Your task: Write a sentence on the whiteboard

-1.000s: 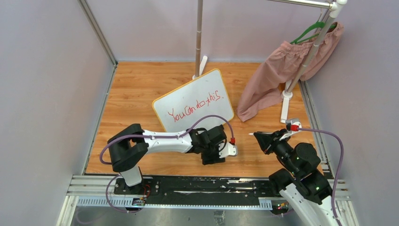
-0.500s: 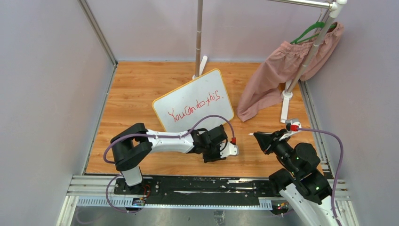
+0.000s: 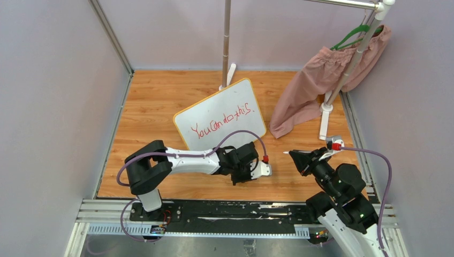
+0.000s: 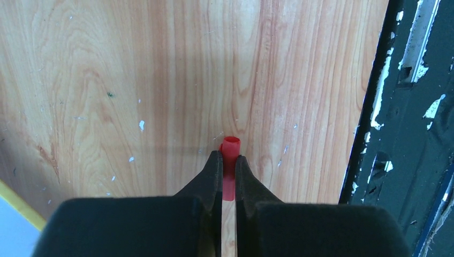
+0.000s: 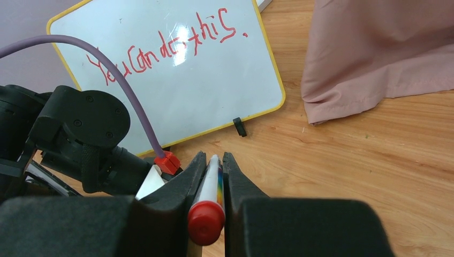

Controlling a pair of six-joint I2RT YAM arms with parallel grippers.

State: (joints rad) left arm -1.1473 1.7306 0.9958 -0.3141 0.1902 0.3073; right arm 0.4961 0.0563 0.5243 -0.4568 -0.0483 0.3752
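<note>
The whiteboard [image 3: 220, 114] lies tilted on the wooden table [image 3: 155, 101], near its middle, with its yellow rim showing all round and one small black clip foot [image 5: 240, 127] at its near edge. Across it runs the sentence [image 3: 221, 121] in red marker, reading "You can do this.", in one slanted line.

Just in front of the board, the left gripper [image 4: 228, 160] is low over the wood and pinches a small red cap [image 4: 230, 152] between its closed fingers; the cap's round end sticks out past the fingertips. A purple cable [image 3: 241, 135] arcs over this arm's wrist.

To the right, apart from the board, the right gripper [image 5: 214, 160] clamps a marker [image 5: 210, 201] with a white barrel and a red end, its length lying between the jaws and pointing toward the board.

Behind the right gripper, a pink garment [image 3: 313, 91] hangs from a green hanger [image 3: 353, 35] on a rack [image 3: 342, 69], its hem touching the table.
</note>
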